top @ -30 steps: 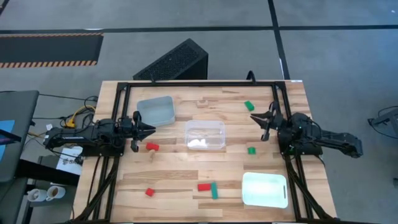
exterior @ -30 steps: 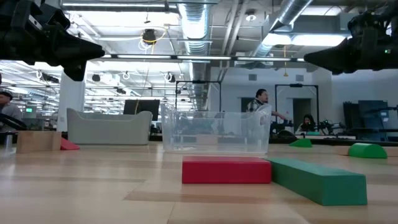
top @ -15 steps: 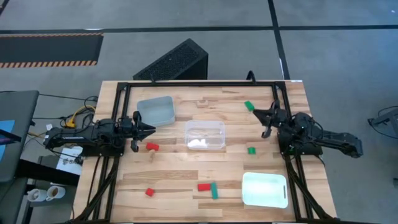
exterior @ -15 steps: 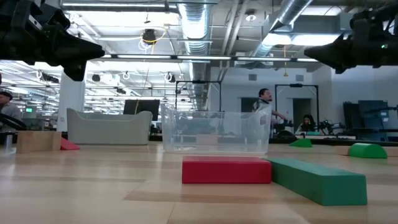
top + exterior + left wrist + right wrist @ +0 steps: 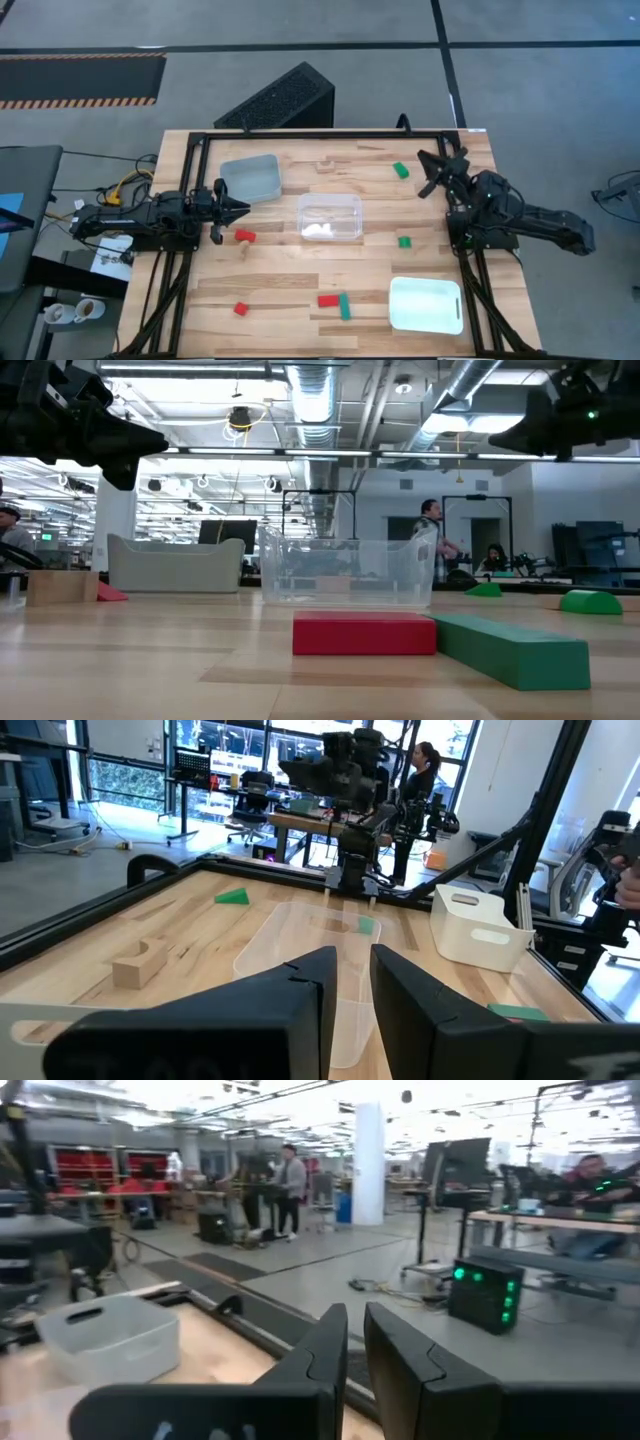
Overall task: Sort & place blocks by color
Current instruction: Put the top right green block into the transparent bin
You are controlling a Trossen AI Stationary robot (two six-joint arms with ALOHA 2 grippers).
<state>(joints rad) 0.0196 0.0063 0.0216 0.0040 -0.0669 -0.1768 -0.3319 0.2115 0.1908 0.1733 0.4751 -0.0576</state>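
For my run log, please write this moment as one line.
left gripper: near grey tray, nothing held | right gripper: raised beside green block, nothing held | blocks: unsorted

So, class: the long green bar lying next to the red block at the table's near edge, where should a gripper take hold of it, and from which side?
Probably straight from above, on the near half of the green bar, fingers closing across its narrow width. It lies flat, and the red block touches one long side towards the far end, so its near half is freer.

Open-plan robotics lab — exposed ceiling ducts [image 5: 310, 400], equipment-laden workbenches [image 5: 320, 820], concrete floor [image 5: 540, 90].
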